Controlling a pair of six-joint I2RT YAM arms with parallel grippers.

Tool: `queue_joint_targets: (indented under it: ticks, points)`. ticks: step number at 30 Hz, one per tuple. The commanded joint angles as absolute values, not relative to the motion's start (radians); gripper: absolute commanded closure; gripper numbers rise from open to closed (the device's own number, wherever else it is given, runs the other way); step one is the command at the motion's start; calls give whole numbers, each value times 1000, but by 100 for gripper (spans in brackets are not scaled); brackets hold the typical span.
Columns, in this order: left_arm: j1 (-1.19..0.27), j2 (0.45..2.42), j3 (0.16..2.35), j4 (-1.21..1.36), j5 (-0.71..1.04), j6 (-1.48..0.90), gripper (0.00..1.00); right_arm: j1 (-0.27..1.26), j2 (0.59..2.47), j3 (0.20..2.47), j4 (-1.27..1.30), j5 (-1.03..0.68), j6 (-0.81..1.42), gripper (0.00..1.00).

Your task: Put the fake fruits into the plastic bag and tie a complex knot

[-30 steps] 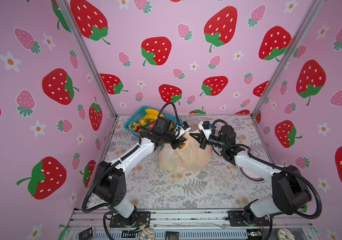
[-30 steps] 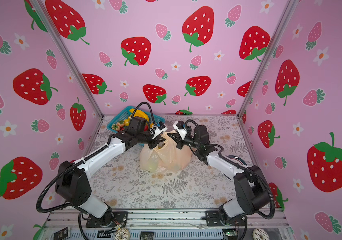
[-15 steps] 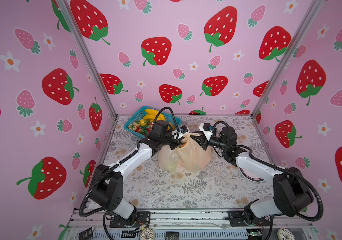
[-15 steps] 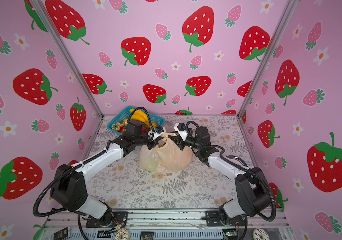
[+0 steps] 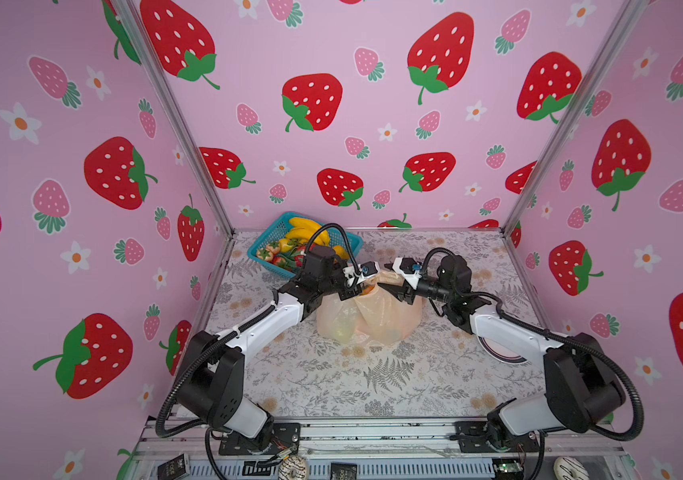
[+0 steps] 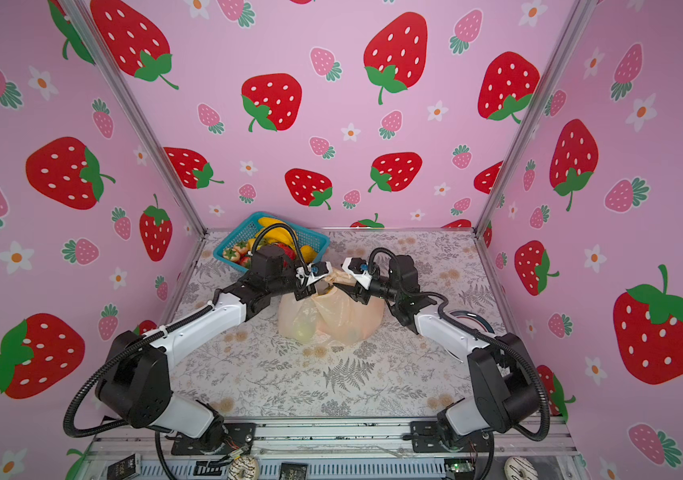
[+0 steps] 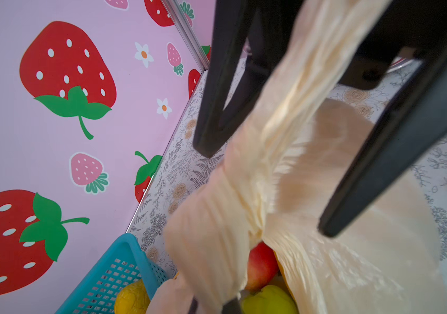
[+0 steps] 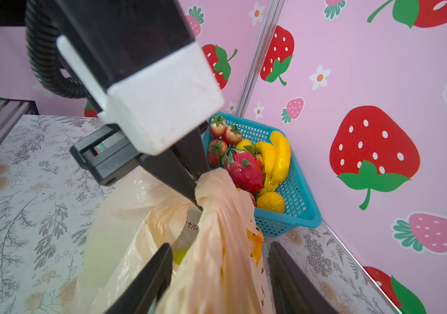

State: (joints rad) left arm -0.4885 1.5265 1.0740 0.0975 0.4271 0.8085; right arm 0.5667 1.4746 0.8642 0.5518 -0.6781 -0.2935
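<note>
The peach plastic bag sits mid-table with fake fruits inside; a red one and a green one show at its mouth. Its handles bunch into a loose knot above the mouth. My left gripper is shut on one handle end. My right gripper stands open, its fingers on either side of the other handle strand without pinching it.
A teal mesh basket at the back left holds bananas, a dragon fruit, strawberries and a yellow fruit. A plate lies under the right arm. Pink walls close three sides.
The right gripper's jaws have opened off the handle strand. Both grippers have stayed at about the same height, close to the bag's top.
</note>
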Motion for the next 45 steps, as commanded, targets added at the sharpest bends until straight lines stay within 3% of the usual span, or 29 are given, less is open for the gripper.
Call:
queue_joint_targets:
  ticks: [1,23,33,35,40,45]
  points:
    - [-493,1497,1068,139,454,867,100,567,1506,866,603,-714,-358,41]
    - [-504,1503,1066,125,435,930,100,571,1618,978,583,-719,-396,63]
    - [-504,1509,1070,104,407,923,100,583,1616,980,561,-675,-413,95]
    - [-504,1510,1083,65,391,911,90,589,1614,982,550,-649,-414,100]
    - [-495,1494,1080,0,332,887,75,590,1595,970,545,-603,-420,100]
    - [-472,1475,1048,6,333,886,66,591,1579,966,545,-608,-414,100]
